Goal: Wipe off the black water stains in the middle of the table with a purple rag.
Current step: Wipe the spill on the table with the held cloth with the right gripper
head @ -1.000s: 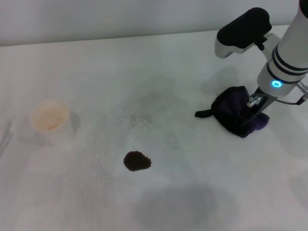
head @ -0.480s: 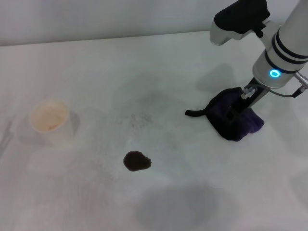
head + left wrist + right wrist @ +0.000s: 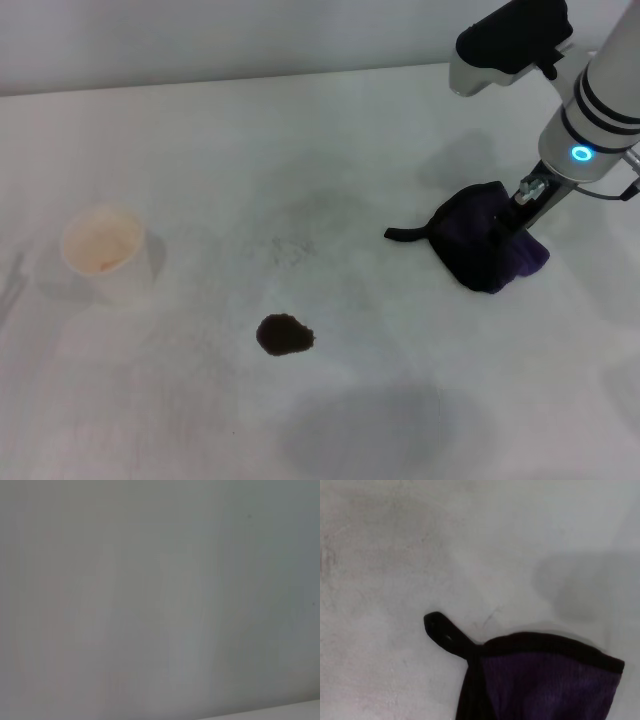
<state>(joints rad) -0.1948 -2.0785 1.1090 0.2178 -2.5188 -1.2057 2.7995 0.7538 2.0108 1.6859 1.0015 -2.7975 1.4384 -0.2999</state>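
1. The white surface (image 3: 200,130) is broad, with a paper cup (image 3: 103,250) at the left.
2. The purple rag (image 3: 485,248) lies bunched at the right, well apart from the black water stains (image 3: 285,335) near centre.
3. The right gripper (image 3: 510,225) is just over the rag; I cannot tell how its jaws stand.
4. A shallow pinch could drop the rag mid-drag, and its strap (image 3: 405,234) might trail through the liquid.
5. The left arm is out of sight.

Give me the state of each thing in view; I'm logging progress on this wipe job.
purple rag: bunched in a heap on the table, strap tail lying flat, well apart from the stain.
black water stains: one dark blotch, unwiped.
paper cup: upright, near the robot's left.
right gripper: just over the rag; how its jaws stand, I cannot tell.
left gripper: out of view.
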